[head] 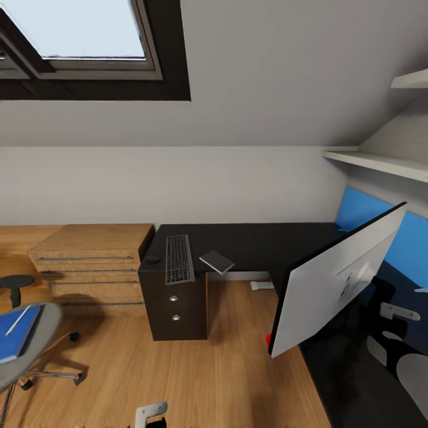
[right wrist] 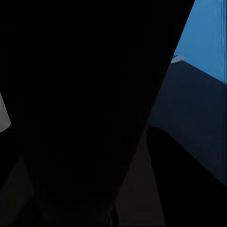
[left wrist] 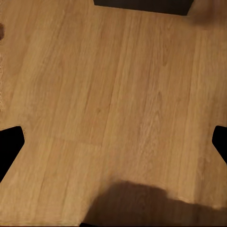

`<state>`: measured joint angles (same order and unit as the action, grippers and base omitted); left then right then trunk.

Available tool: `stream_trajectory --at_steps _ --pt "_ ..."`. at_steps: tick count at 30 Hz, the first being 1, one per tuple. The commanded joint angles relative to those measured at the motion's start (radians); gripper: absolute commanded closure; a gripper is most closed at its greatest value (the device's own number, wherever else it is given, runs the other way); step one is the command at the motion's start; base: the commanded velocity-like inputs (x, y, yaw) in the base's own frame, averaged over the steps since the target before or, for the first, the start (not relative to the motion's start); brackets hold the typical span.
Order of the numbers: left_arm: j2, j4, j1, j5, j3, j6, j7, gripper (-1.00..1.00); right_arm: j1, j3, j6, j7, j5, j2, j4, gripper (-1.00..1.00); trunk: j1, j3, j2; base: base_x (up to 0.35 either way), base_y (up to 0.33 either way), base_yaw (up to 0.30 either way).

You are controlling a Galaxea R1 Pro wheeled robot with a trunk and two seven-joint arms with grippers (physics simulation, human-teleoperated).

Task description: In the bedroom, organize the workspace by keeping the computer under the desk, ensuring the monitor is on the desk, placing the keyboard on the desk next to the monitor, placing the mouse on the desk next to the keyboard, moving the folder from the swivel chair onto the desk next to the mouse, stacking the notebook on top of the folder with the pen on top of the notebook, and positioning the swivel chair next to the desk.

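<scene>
Two things already sit on the far arm of the desk [head: 255,244]: the keyboard [head: 179,259], its long axis running 12 to 6 in my head view, and the notebook [head: 216,261] just beside it toward 3 o'clock. A small dark lump at the keyboard's 9 o'clock looks like the mouse [head: 153,259], though it is too small to be sure. The monitor [head: 333,285] hangs tilted at my 3 o'clock over the near arm of the desk, grey back toward me; I judge the right arm carries it, but the right wrist view is nearly all black, so I cannot tell how that end effector stands. The left end effector [left wrist: 113,142] points down at bare wood floor [left wrist: 113,85], its fingertips [left wrist: 9,142] spread wide apart with nothing between them. The folder [head: 16,337] lies on the swivel chair [head: 41,327] at 8 o'clock, the pen [head: 18,321] across it. That puts the folder on my left side, so the left arm is the nearer one.
</scene>
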<state>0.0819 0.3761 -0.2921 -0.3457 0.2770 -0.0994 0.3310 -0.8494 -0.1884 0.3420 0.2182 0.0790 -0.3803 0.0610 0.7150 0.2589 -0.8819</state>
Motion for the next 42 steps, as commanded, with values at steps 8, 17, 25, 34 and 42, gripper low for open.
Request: stream_trajectory --at_steps 8,17,25,34,42 --pt "-0.001 0.000 -0.001 -0.010 0.009 -0.004 0.006 -1.00 0.000 0.015 0.006 0.000 0.015 0.000 -0.003 1.00 0.000 0.002 -0.001 -0.333 0.000 0.000" --pt "-0.001 0.000 -0.001 -0.010 0.008 -0.004 0.006 -1.00 0.000 0.015 0.006 0.000 0.013 0.001 -0.003 1.00 0.000 0.002 -0.001 -0.333 0.000 0.000" --pt "-0.001 0.000 -0.001 -0.010 0.008 -0.003 0.006 -1.00 0.000 0.015 0.006 -0.002 0.013 0.001 -0.003 1.00 0.000 0.002 -0.001 -0.333 -0.001 0.000" --pt "-0.001 0.000 -0.001 -0.010 0.008 -0.003 0.008 -1.00 0.000 0.016 0.006 -0.002 0.012 0.001 -0.002 1.00 0.000 0.002 -0.001 -0.321 -0.144 0.000" --pt "-0.001 -0.002 -0.001 -0.012 0.008 0.000 0.007 -1.00 0.000 0.017 0.006 -0.002 0.012 0.001 -0.003 1.00 0.000 0.002 -0.001 -0.293 -0.198 0.000"
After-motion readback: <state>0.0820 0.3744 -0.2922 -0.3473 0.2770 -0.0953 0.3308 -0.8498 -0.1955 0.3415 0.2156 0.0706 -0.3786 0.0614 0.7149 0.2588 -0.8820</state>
